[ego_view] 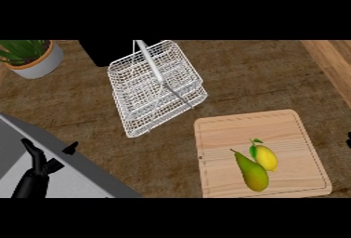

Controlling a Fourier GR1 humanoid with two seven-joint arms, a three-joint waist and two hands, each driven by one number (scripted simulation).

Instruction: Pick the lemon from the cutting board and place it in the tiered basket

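Lemon point(266, 157) sits on the board point(226, 135), touching a pear point(251, 173). Basket point(156, 86) is up-left. Left robot hand point(41, 160) rests spread wide, holding nothing; the right one's barely visible, can't tell.

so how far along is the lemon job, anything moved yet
Nothing looks done: the lemon lies on the cutting board beside the pear, and the tiered basket holds nothing. Nothing is in hand: the left hand shows at the lower left, fingers open, and only a dark sliver at the right edge may be the right hand. The whole pick and place remains.

One lemon point(266, 157), one pear point(251, 172), one basket point(156, 86)
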